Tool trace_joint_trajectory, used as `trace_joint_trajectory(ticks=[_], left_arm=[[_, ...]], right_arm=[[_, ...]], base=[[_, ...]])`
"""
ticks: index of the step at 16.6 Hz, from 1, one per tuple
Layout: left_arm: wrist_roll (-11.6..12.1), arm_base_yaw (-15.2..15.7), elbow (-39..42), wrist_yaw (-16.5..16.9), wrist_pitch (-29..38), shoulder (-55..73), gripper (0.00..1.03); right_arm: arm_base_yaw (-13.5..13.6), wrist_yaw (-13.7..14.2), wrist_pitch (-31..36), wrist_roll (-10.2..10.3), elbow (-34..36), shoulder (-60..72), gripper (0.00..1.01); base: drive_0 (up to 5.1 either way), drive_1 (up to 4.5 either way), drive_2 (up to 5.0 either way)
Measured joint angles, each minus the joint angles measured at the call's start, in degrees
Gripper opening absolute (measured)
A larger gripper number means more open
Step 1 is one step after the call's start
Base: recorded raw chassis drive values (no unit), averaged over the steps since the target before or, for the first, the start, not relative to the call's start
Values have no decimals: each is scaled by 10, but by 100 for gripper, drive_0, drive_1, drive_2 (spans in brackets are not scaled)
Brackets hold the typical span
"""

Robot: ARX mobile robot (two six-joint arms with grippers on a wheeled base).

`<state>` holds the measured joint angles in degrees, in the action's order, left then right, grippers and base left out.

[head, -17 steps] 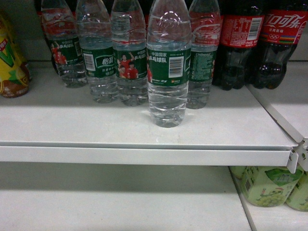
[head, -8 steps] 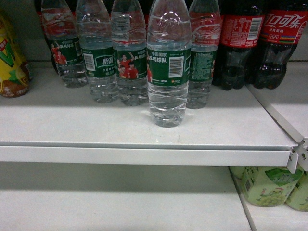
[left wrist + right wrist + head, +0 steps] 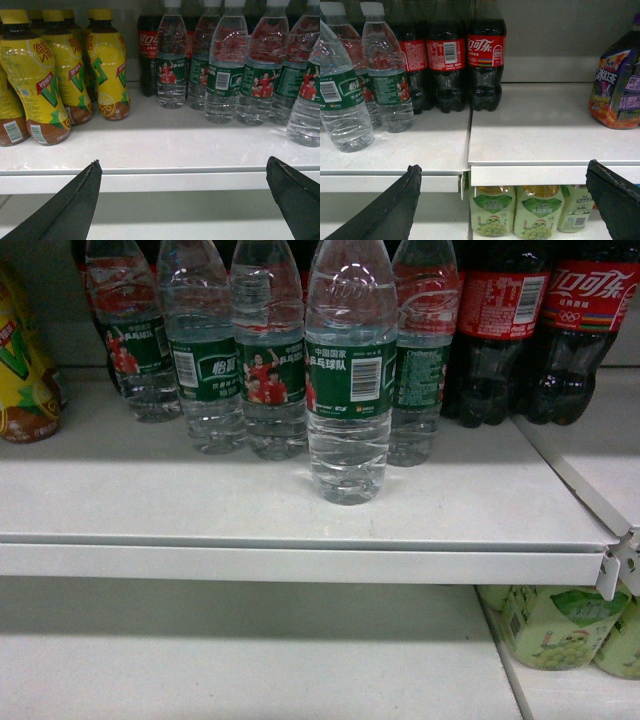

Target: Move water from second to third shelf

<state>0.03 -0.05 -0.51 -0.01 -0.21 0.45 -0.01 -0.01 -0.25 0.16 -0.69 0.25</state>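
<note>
I see a clear ribbed plastic water bottle, glossy, with a green film label; the white shelf looks like matt painted metal.

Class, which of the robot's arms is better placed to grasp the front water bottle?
Probably the right: the front water bottle stands closer in its wrist view, just left of the open right end effector. The open left end effector sees it only at the far edge.

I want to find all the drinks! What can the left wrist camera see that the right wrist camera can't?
Only the left wrist view shows the yellow drink bottles standing left of the water. Only the right wrist view shows the purple and orange bottle at far right and the pale green bottles on the shelf below. Both show the water bottles, dark cola bottles, the white shelf, and an open gripper's dark fingers.
</note>
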Motion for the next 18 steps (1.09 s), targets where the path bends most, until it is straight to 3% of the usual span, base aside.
trace_joint_trajectory(ticks=[18], left_arm=[[0,0,0,0,0,0,98]], right_arm=[[0,0,0,0,0,0,98]], base=[[0,0,0]])
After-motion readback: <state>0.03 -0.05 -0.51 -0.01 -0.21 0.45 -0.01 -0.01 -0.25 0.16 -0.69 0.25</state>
